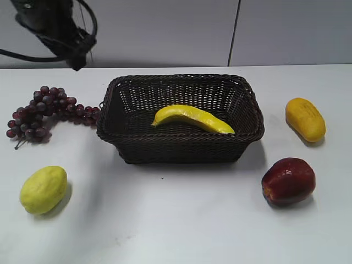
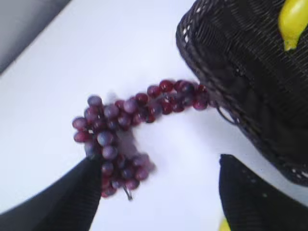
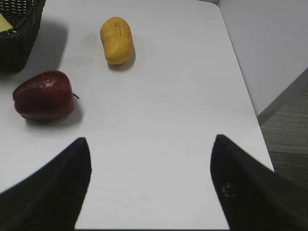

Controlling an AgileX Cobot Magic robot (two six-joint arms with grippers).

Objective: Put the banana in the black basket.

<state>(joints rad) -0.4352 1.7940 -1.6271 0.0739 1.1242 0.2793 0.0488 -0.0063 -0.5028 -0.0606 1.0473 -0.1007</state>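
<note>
Both grippers empty, banana lying in the basket.

The left gripper [image 2: 156, 202] has its fingers spread wide with nothing between them, above the grapes [image 2: 127, 132] left of the black basket [image 1: 179, 151]; the right gripper [image 3: 149, 192] is likewise wide and empty over bare table, near the apple [image 3: 43, 95] and mango [image 3: 117, 40]. The banana [image 1: 192, 118] rests inside the basket, so the placing looks done; the sensible move is to lift the left arm [image 1: 55, 27], raised at far left, clear without snagging grapes or rim.
</note>
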